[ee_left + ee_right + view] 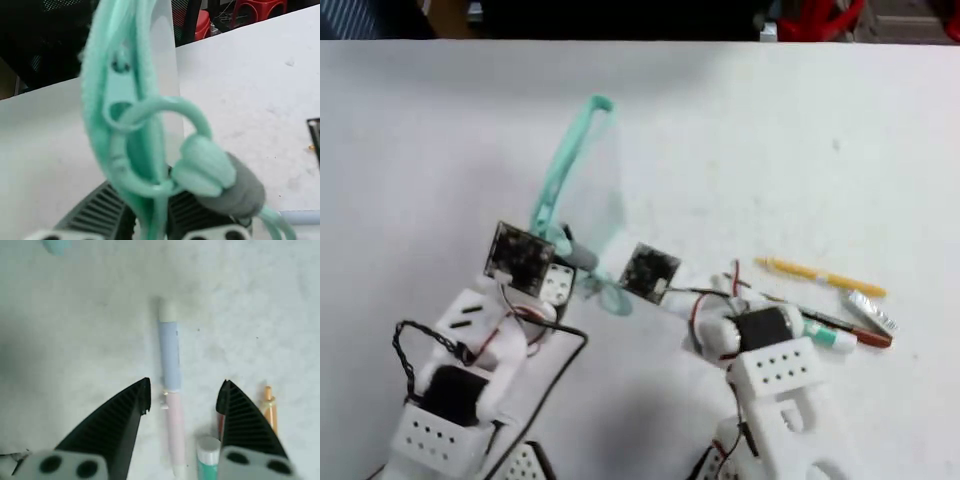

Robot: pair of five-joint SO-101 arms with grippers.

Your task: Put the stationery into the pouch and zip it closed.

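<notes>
The translucent pouch [588,185] with a teal zipper edge [125,100] stands tilted up off the white table. My left gripper [150,212] is shut on its near end, by the ring-shaped zipper pull [165,145]; in the high view that gripper [575,262] sits at the pouch's lower corner. My right gripper [182,387] hovers open just above the table, its fingers on either side of a blue-and-pink pen [170,365] without touching it. A teal-capped marker [207,457] and an orange pen [270,410] lie beside the right finger.
To the right of the right arm lie a yellow pen [820,275], a dark red pen [845,328], a teal-capped marker [830,338] and a small silver item [870,310]. The table's far edge [640,42] borders a dark room.
</notes>
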